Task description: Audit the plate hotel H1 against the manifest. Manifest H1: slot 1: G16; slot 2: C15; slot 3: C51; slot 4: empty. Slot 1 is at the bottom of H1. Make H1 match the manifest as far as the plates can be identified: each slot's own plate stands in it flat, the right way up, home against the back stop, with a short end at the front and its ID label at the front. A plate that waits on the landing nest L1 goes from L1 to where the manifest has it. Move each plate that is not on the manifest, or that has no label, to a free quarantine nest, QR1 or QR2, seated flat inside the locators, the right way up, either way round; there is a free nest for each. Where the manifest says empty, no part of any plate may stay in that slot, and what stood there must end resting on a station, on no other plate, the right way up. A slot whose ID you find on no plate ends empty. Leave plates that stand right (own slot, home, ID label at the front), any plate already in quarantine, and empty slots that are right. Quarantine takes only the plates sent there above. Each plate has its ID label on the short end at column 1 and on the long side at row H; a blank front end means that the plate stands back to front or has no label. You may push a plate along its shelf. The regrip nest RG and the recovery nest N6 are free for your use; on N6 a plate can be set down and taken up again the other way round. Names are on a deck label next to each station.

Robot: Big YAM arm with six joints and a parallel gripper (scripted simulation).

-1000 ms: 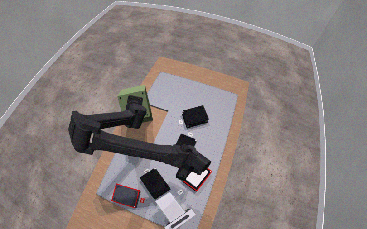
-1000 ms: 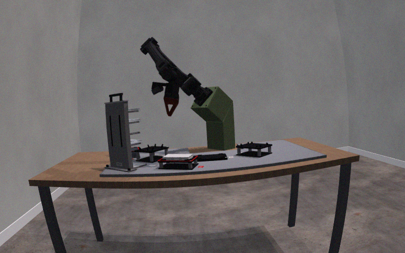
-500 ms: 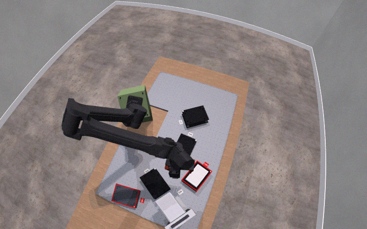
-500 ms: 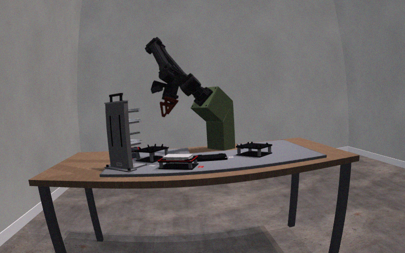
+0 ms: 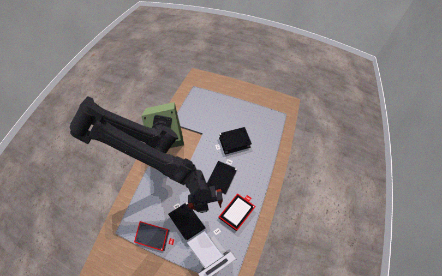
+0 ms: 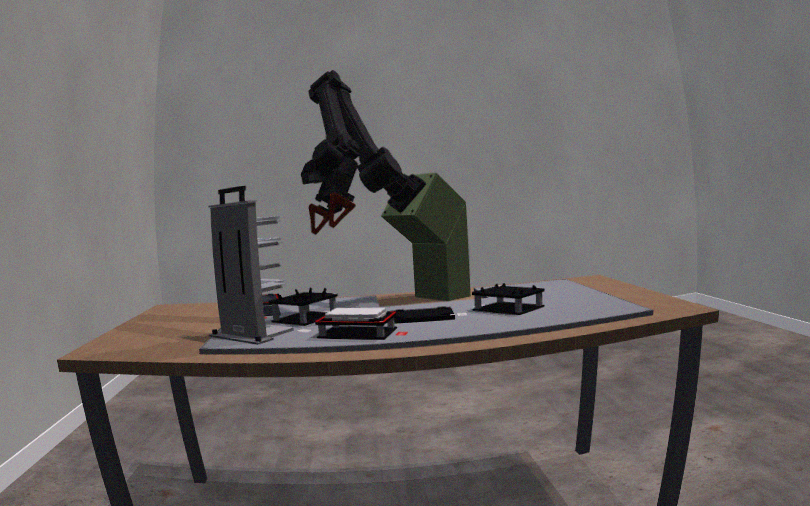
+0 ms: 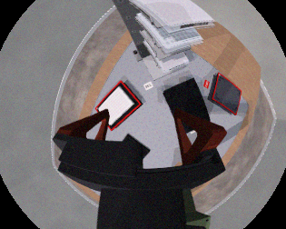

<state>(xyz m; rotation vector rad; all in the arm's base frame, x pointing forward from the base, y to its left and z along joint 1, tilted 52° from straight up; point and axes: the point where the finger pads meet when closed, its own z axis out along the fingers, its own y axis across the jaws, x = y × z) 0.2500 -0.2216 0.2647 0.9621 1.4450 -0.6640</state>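
Observation:
The plate hotel H1 (image 6: 238,264) stands at the left end of the grey deck, with its shelves pointing toward the arm. It also shows in the top view (image 5: 209,252) and in the wrist view (image 7: 162,16). Its pale shelves are stacked, and I cannot tell which slots hold plates or read any labels. A white plate (image 5: 237,211) (image 6: 356,313) lies flat in a red-framed quarantine nest, and it also shows in the wrist view (image 7: 119,105). My gripper (image 6: 329,213) hangs open and empty high above the deck, between the hotel and the green base; in the top view (image 5: 204,203) it is just left of the white plate.
A second red-framed nest (image 5: 151,235) is empty. A black nest (image 5: 186,221) stands next to the hotel, a flat black nest (image 5: 221,176) at mid deck, and a raised black nest (image 5: 234,139) farther off. The green arm base (image 5: 162,123) is at the deck's edge.

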